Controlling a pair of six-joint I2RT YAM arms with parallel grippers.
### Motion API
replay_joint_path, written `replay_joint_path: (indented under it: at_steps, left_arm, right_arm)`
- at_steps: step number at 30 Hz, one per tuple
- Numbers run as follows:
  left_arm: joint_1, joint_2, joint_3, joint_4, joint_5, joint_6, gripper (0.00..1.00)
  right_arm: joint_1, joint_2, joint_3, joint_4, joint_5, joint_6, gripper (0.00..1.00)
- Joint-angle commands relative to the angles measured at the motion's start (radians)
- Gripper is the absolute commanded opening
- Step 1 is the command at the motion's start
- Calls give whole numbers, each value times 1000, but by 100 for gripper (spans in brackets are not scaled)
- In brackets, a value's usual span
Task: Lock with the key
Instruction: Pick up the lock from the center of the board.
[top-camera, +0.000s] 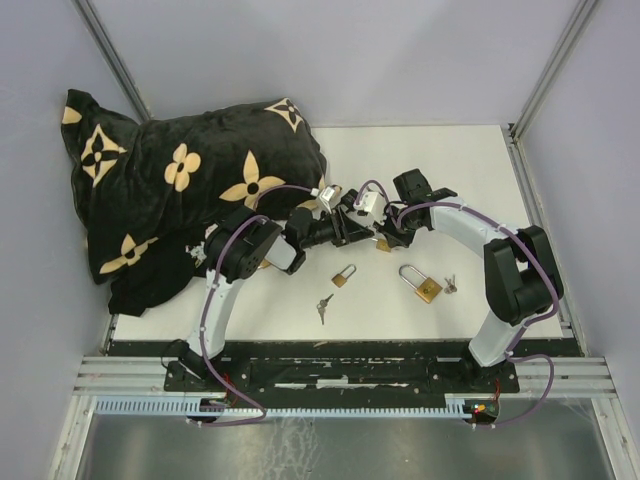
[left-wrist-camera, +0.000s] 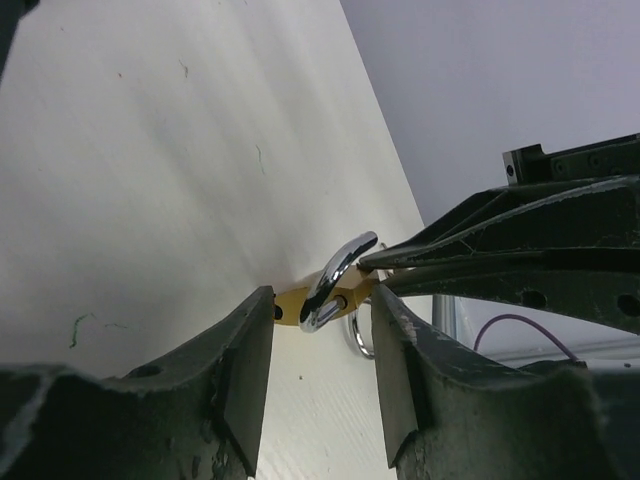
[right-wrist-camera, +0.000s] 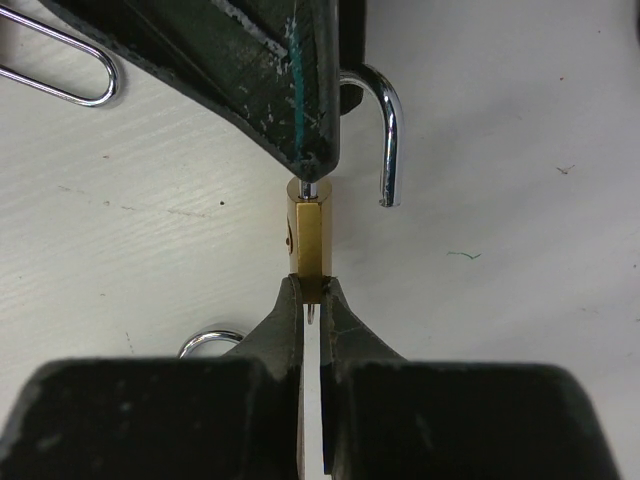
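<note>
Padlock (right-wrist-camera: 307, 238) is sitting between both arms: right gripper (right-wrist-camera: 312, 292) is pinching the key (right-wrist-camera: 313, 315) at its base, left gripper (left-wrist-camera: 320, 300) is straddling it, spread.

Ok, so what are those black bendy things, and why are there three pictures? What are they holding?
They are two robot arms, each ending in a pincer. One picture looks down from above; the other two come from cameras on the wrists. The right pincer pinches the key in the bottom of a brass padlock, its shackle swung open. The left pincer stands open, right by that shackle. On the white table lie a small padlock, a bigger padlock, two sets of keys and a black flowered blanket.
</note>
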Motion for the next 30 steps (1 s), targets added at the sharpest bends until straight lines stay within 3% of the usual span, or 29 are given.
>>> replay_joint_path:
  at_steps: [1,7,14,23,30]
  left_arm:
    - [-13,17,29,90,82,-80,44]
    - [-13,42,41,142,88,-108,4]
    - [-14,-60,-7,175,65,-109,3]
    - [-19,-247,-86,190,33,-128,3]
    - [-44,-456,-219,116,-27,-87,3]
  right_arm:
    - [6,-26,8,-13,-15,-4,3]
    - [6,-37,10,-18,-13,2,8]
    - [-31,-132,34,-42,-76,28,32]
    - [-189,-336,2,-91,-483,50,60]
    - [-218,-495,-80,-2,-664,95,78]
